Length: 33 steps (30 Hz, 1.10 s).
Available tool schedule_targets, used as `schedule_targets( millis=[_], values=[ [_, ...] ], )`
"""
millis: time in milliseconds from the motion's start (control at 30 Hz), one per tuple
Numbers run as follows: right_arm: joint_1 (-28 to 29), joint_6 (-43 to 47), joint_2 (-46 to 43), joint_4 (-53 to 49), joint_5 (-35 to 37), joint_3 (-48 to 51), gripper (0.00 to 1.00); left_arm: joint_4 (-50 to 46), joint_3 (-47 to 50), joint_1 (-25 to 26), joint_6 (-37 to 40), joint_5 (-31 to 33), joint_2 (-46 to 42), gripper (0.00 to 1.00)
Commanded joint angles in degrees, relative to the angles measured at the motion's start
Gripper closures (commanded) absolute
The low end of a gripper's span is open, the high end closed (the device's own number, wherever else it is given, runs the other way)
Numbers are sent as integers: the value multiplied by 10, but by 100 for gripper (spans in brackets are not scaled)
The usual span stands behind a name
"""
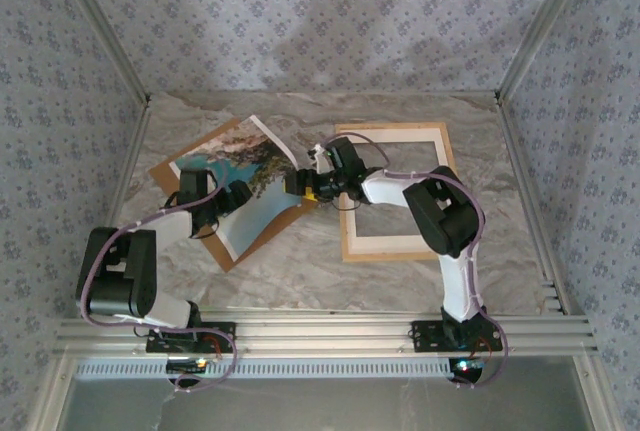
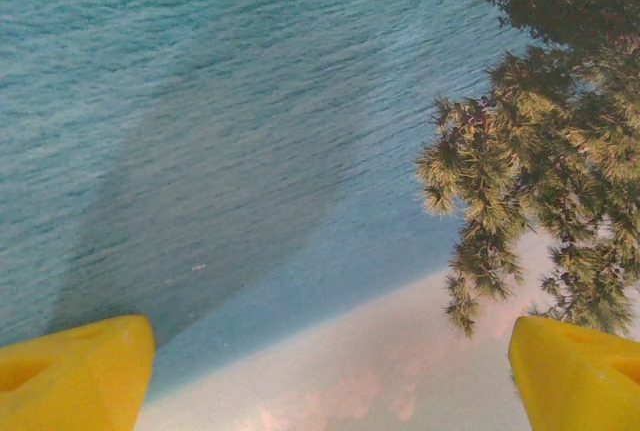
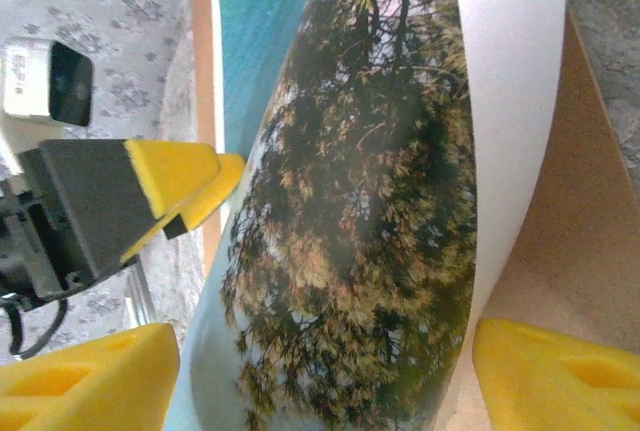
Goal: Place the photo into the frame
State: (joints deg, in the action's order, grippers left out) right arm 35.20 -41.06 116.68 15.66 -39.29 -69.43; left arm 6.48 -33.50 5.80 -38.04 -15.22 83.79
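Both grippers are sitting wide open: left gripper (image 1: 238,197) hovering over the photo (image 1: 255,166), right gripper (image 1: 299,184) straddling its curled-up edge. Photo's lying on the brown backing board (image 1: 226,257), beside the wooden frame (image 1: 395,249), on a marbled tabletop (image 1: 300,281) with flowery wallpaper (image 1: 300,11) all round.

Open bench (image 1: 330,286) runs along the near side, between the arm bases and the things (the widest free strip). The middle is crowded: the photo (image 1: 255,166) lies on a brown board (image 1: 228,254) with its right edge curled upward, and the left pincer (image 1: 243,197) and right pincer (image 1: 298,184) sit close together there. The right arm crosses the frame (image 1: 395,249), blocking its left side. Papered walls (image 1: 60,101) close off left, far and right.
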Motion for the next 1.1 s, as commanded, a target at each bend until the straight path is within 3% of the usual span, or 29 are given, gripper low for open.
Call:
schedule_targets(
  millis=[0,700,1067],
  values=[
    [-4,-18,-32,93,-28,27,20,-37,5,9,-11,-28,20,8],
    [-22,-30,-40,317,-89,105,17,-35,8,11,-10,-27,27,8],
    [-6,-12,-25,216,-64,64,16,-35,6,13,-10,-28,24,8]
  ],
)
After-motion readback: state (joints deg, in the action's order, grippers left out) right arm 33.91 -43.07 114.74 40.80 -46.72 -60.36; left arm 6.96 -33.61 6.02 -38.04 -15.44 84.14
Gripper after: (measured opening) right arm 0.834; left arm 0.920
